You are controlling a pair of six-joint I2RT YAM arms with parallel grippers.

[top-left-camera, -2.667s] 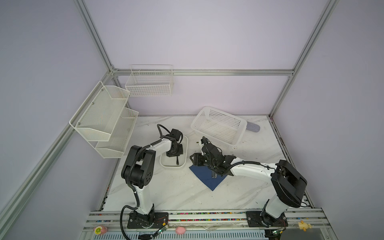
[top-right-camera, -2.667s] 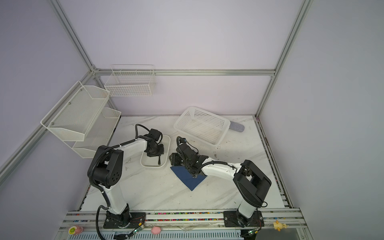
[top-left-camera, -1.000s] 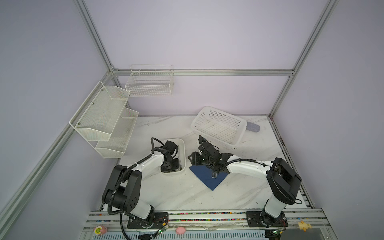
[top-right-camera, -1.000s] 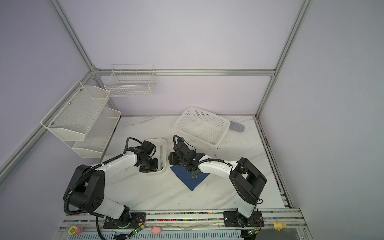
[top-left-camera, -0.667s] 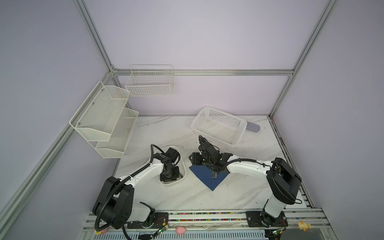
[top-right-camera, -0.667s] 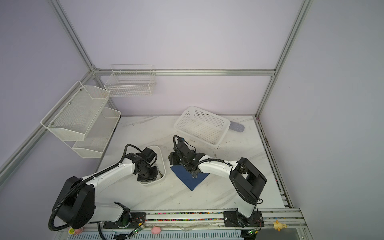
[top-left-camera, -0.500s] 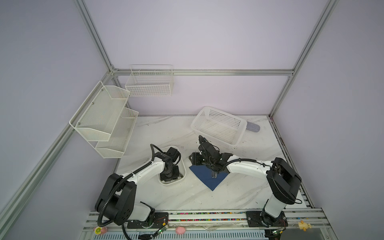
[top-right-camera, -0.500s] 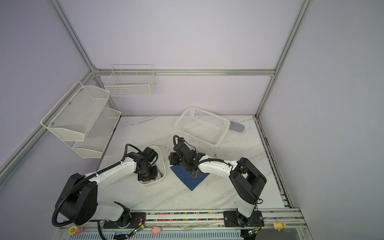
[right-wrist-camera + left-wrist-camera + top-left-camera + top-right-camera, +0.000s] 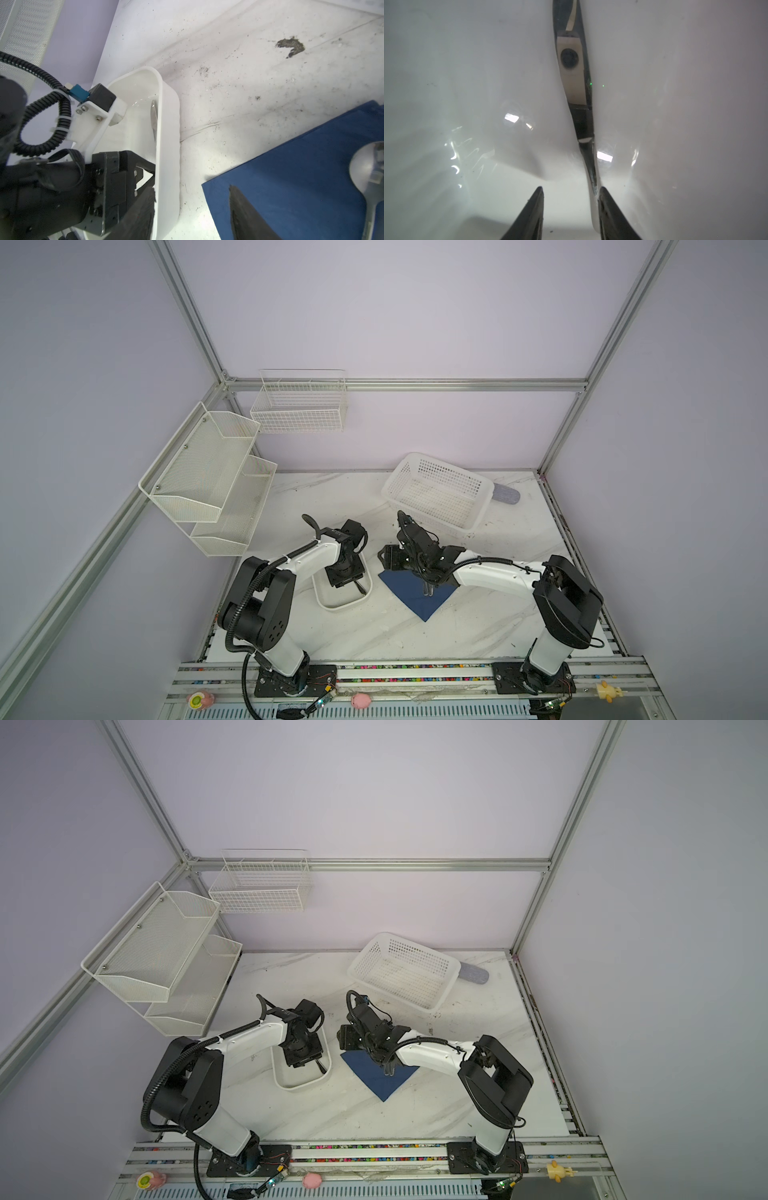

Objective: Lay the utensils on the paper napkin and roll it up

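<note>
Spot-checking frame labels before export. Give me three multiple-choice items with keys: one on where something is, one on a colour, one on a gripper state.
1. The spoon lies:
A in the basket
B on the napkin
C on the bare table

2. The napkin is:
A navy blue
B red
C white

3. The left gripper is:
A shut on the spoon
B raised above the basket
C open inside the dish

Key:
1 B, the right wrist view shows the spoon's bowl resting on the sheet.
2 A, it reads dark blue in both top views.
3 C, the left wrist view shows the jaws apart over the white dish floor.
</note>
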